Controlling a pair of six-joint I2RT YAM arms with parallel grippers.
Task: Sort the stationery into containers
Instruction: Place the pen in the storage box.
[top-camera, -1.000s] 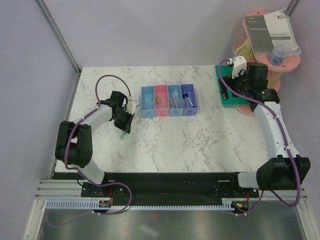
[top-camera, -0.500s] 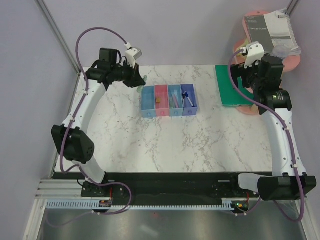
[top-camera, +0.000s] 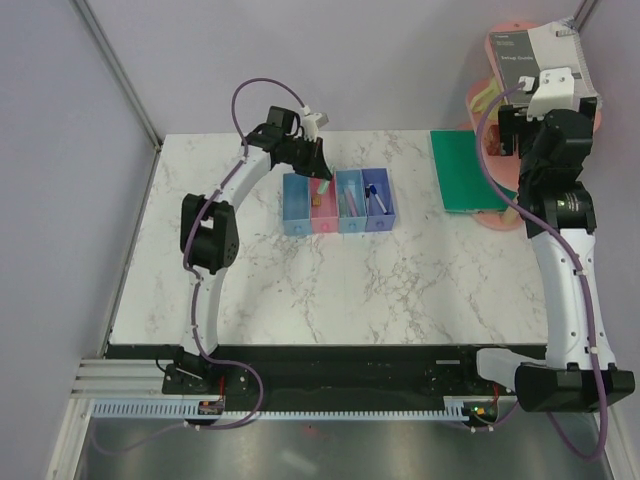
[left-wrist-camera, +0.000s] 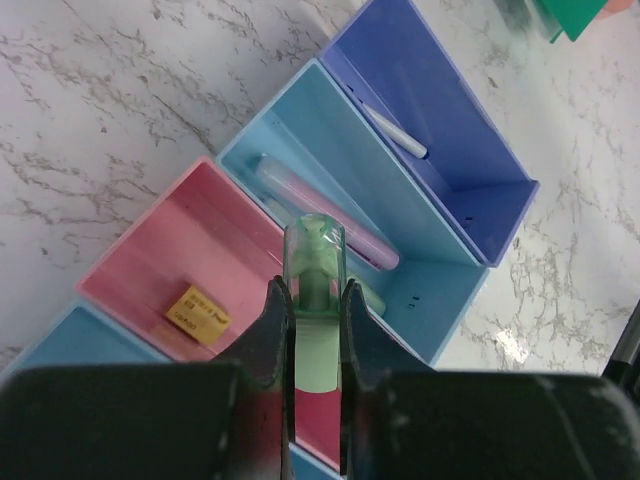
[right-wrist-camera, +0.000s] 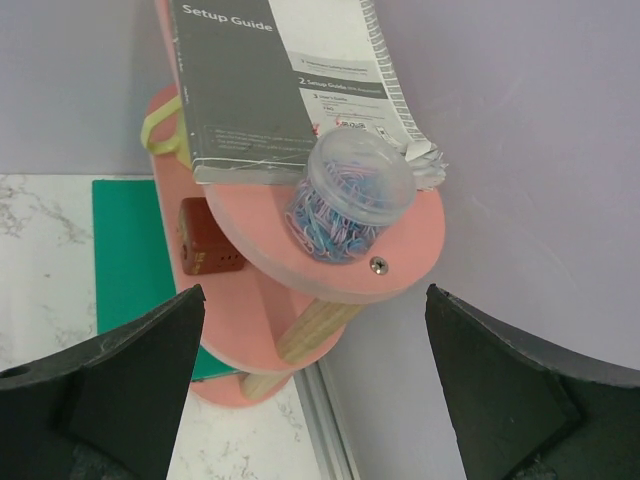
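Four joined bins stand in a row: light blue (top-camera: 297, 203), pink (top-camera: 322, 205), light blue (top-camera: 349, 200), dark blue (top-camera: 378, 200). My left gripper (top-camera: 320, 180) hovers over the pink bin's back edge, shut on a pastel green marker (left-wrist-camera: 315, 300). In the left wrist view the pink bin (left-wrist-camera: 150, 260) holds a tiny tan block (left-wrist-camera: 198, 310). The light blue bin (left-wrist-camera: 320, 150) holds a pink marker (left-wrist-camera: 320, 210) and a green one (left-wrist-camera: 368, 298). The dark blue bin (left-wrist-camera: 440, 130) holds a thin pen (left-wrist-camera: 395, 130). My right gripper (top-camera: 520, 120) is open wide and empty, raised beside the pink shelf.
A green mat (top-camera: 462, 172) lies at the back right. The pink tiered shelf (right-wrist-camera: 400, 250) carries a spiral-bound booklet (right-wrist-camera: 270, 70), a jar of paper clips (right-wrist-camera: 345, 195) and a brown block (right-wrist-camera: 205, 235). The wall is close behind it.
My left arm swung from the table's left side up and across to over the bins, carrying the green marker. My right arm rose from the green mat toward the shelf.
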